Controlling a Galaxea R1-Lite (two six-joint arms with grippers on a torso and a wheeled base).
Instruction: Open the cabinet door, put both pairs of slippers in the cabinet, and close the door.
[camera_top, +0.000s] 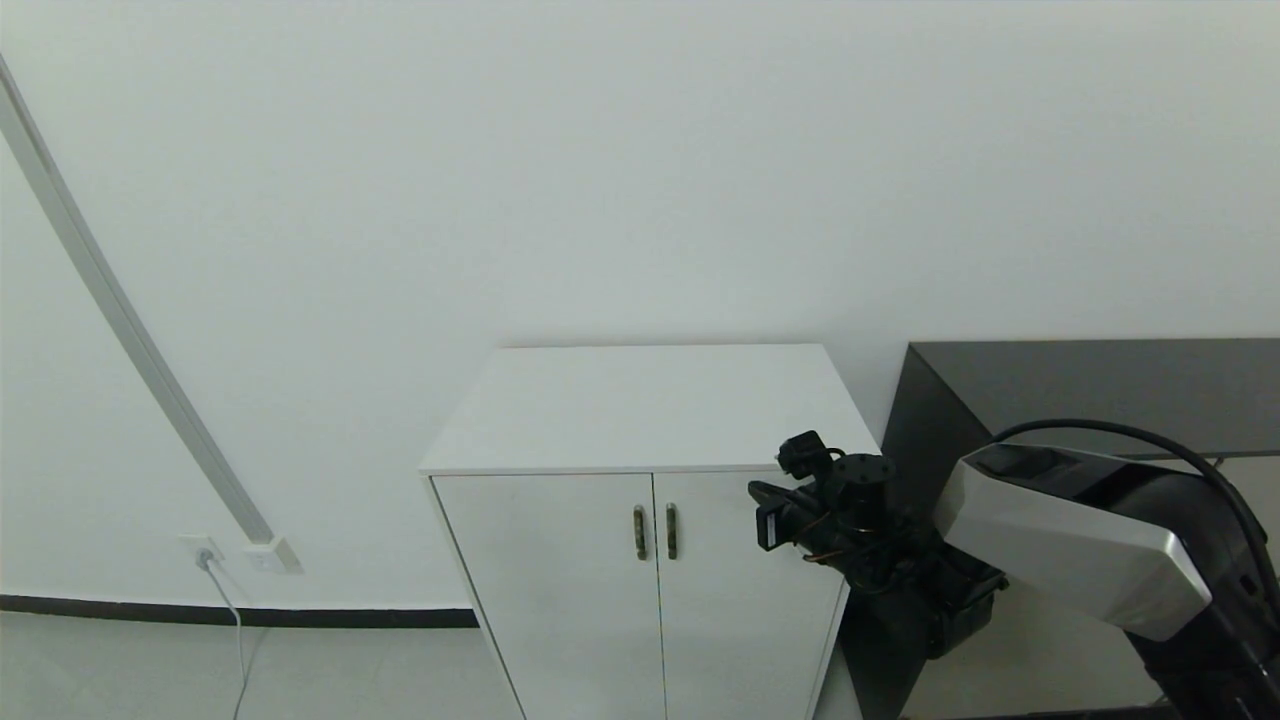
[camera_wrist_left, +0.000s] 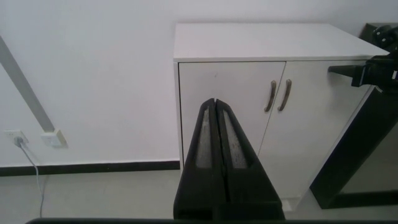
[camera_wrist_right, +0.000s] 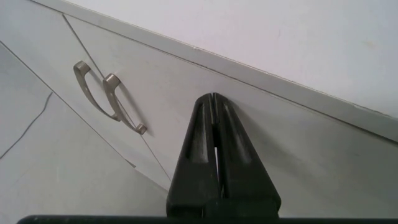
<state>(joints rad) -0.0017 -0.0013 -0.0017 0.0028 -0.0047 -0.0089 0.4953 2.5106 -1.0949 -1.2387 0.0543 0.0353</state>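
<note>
White wall (camera_top: 640, 150), shut cabinet (camera_top: 640, 410); right gripper (camera_wrist_right: 214, 98) clenched near handles (camera_top: 640, 532), left gripper (camera_wrist_left: 215, 102) clenched.

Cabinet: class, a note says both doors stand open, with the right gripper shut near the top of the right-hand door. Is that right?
No. Both doors of the cabinet are shut, handles side by side, as the head view shows. The rest holds: the right gripper is shut near the top of the right-hand door.

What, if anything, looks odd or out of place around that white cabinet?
Nothing stands out. The cabinet stands square against the wall, both doors shut and flush, its two handles upright side by side. The right gripper, shut, is near the right door's top, apart from the handles.
</note>
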